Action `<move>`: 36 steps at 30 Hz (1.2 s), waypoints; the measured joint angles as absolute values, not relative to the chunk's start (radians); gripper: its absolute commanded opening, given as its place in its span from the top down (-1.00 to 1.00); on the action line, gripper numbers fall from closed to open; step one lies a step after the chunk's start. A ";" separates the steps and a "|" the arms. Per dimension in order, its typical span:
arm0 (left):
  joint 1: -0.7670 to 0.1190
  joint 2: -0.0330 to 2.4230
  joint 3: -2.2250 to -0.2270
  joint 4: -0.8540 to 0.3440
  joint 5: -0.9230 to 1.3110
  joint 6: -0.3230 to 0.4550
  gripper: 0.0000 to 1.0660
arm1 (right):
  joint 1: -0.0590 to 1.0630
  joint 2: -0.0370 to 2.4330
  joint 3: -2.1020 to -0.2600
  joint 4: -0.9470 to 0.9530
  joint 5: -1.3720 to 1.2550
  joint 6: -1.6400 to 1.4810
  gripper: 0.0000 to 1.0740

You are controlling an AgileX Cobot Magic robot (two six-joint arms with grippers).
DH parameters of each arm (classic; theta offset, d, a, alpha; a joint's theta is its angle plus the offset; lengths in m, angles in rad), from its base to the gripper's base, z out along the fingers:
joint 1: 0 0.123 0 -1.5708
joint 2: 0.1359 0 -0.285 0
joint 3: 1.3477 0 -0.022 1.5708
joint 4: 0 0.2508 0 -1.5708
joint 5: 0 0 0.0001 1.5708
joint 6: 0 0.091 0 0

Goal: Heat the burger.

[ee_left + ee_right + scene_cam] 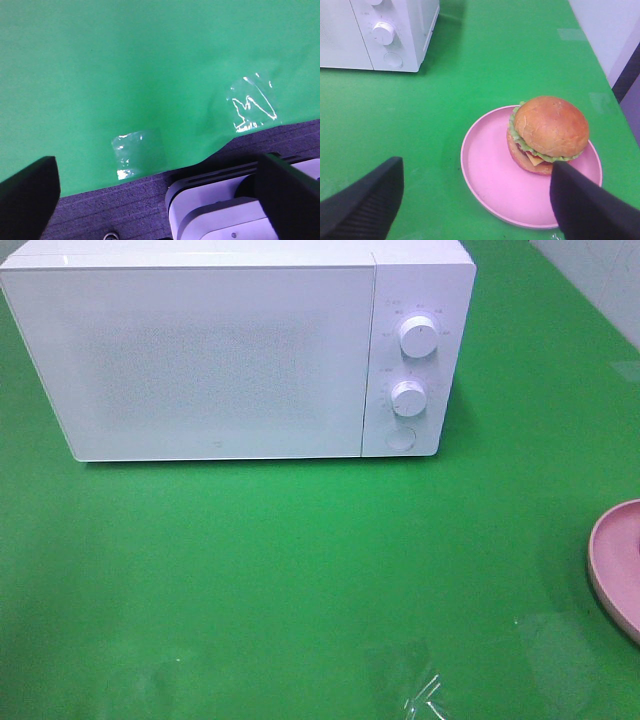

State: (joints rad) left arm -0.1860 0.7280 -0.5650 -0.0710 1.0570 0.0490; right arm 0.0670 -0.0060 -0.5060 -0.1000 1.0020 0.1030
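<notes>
The burger (550, 132), tan bun over green lettuce, sits off-centre on a pink plate (490, 175) in the right wrist view. My right gripper (477, 170) hovers open just short of it, one dark finger (365, 205) out over the green mat, the other finger (590, 210) overlapping the plate's rim. In the exterior high view only the plate's edge (615, 565) shows at the right border; the burger and both grippers are out of frame there. My left gripper (157, 162) stands open and empty over the mat's front edge.
A white microwave (220, 350) with its door shut stands at the back, two knobs (417, 337) and a button on its right panel. Clear tape patches (250, 105) hold the mat. A pale wall (615, 30) bounds the table's right side.
</notes>
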 measured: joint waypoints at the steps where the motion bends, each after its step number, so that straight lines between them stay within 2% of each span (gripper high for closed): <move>1: -0.186 0.681 -0.536 -0.060 1.056 0.049 -0.83 | 0.067 -0.006 -0.506 -0.100 1.002 0.103 -0.42; 21: -0.173 0.344 -0.510 -0.019 1.055 0.049 -0.83 | 0.067 -0.006 -0.506 -0.100 1.002 0.103 -0.42; 28: -0.050 0.154 -0.509 -0.019 1.055 0.049 -0.83 | 0.067 -0.006 -0.506 -0.100 1.002 0.103 -0.42; 36: 0.031 0.005 -0.509 -0.019 1.056 0.049 -0.83 | 0.067 -0.006 -0.506 -0.100 1.002 0.103 -0.42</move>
